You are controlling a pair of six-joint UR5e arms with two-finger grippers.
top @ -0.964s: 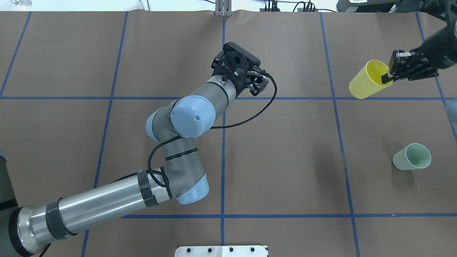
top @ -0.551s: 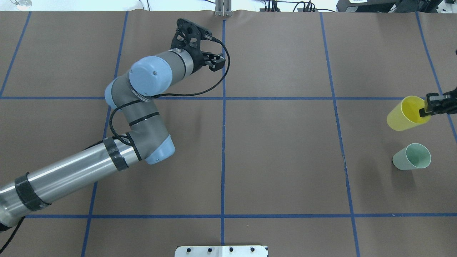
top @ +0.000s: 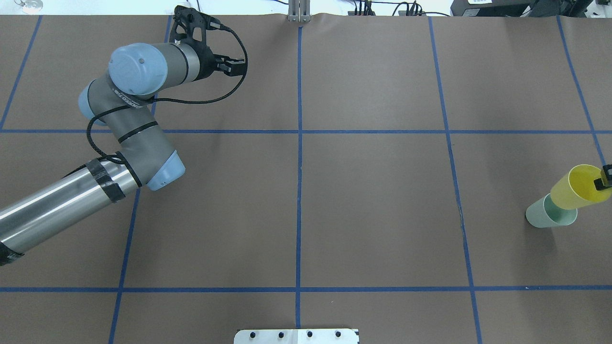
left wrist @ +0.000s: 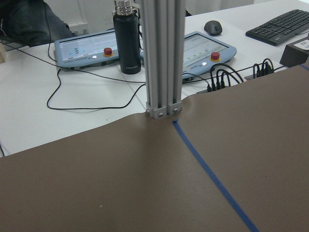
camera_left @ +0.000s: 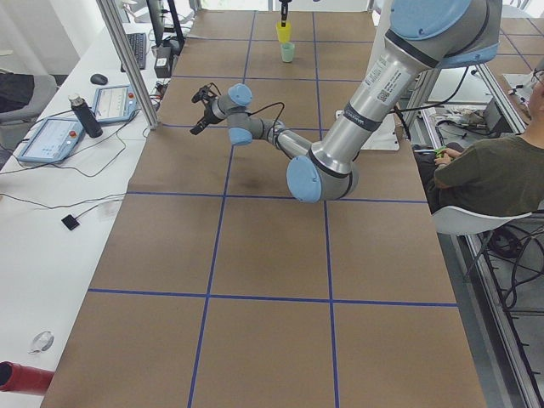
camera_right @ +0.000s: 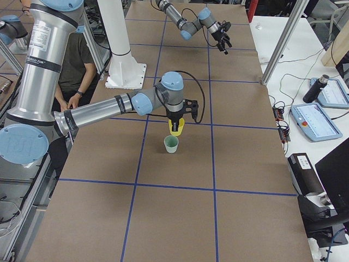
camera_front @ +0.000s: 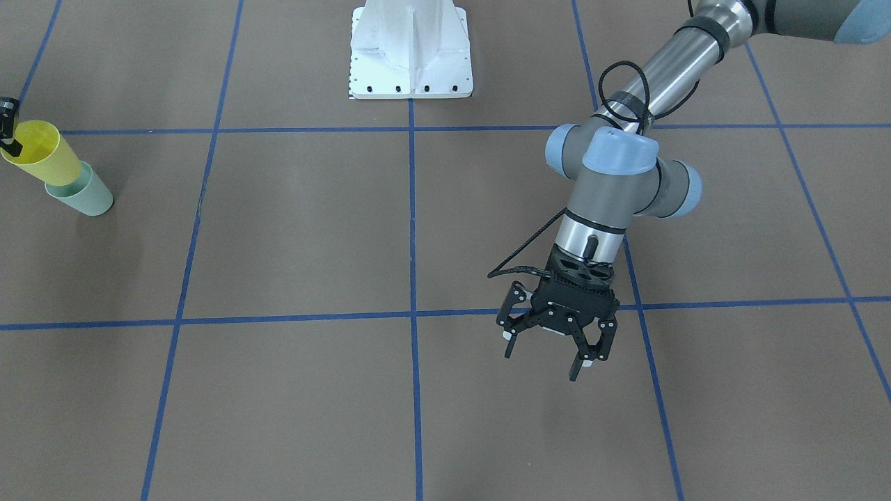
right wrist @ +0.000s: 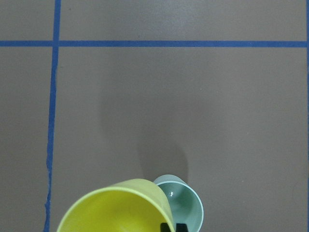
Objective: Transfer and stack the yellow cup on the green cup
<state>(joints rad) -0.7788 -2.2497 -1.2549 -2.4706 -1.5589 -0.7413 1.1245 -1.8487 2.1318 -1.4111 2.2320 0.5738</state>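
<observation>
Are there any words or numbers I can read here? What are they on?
No text is clear enough to quote.
Left arm: dark lettering on its grey link, too small to read.
Right arm: lettering on its silver tube, blurred.
Tablet screens: blurred.
Yellow cup and green cup: plain, no print.

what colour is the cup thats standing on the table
Pale mint green. The green cup shows best in the exterior right view.

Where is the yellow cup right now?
In the overhead view, the yellow cup is at the table's far right edge, held by its rim in the right gripper, hanging just over the green cup.
</observation>
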